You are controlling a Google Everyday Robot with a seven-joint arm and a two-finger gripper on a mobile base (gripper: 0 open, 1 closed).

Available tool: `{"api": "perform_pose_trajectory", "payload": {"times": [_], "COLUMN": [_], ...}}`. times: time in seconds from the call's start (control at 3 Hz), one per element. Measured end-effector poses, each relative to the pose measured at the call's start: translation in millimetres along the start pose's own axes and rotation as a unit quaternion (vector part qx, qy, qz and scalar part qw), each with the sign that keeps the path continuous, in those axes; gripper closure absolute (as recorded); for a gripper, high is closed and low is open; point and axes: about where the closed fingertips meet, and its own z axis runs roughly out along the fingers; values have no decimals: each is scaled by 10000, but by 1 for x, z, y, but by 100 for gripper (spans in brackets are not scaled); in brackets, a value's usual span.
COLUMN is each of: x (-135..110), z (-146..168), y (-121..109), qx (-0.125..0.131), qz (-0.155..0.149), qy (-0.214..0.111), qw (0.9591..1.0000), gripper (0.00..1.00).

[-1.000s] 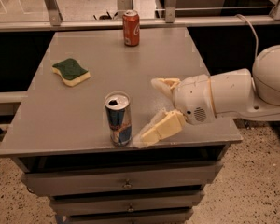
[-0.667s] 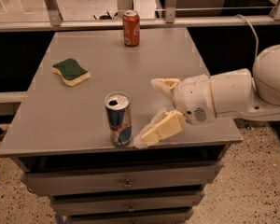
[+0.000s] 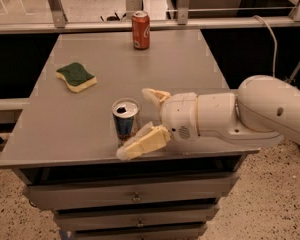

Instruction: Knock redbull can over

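claw [image 3: 135,124] spread wide, just right of the can, one finger in front of its base | tall slim blue-and-silver redbull can [image 3: 125,118] upright on grey worktop [image 3: 190,59] | green-and-yellow sponge [image 3: 76,76] behind-left of it | orange-red soda can [image 3: 140,30] far behind

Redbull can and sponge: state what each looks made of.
Redbull can: likely thin metal, glossy blue-silver sides, shiny rimmed top. Sponge: probably soft foam, matte yellow under a green scouring layer. The open end effector sits just right of the can.
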Motion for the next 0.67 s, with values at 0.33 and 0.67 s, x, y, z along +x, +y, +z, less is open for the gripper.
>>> {"api": "perform_pose_trajectory", "payload": {"times": [0.33, 0.67], "x": [0, -8], "z": [16, 19], "y": [-11, -28], "qx": [111, 252], "qz": [-56, -152], "qy": [-221, -273], "qw": [9997, 9992], "gripper": [0, 0]}}
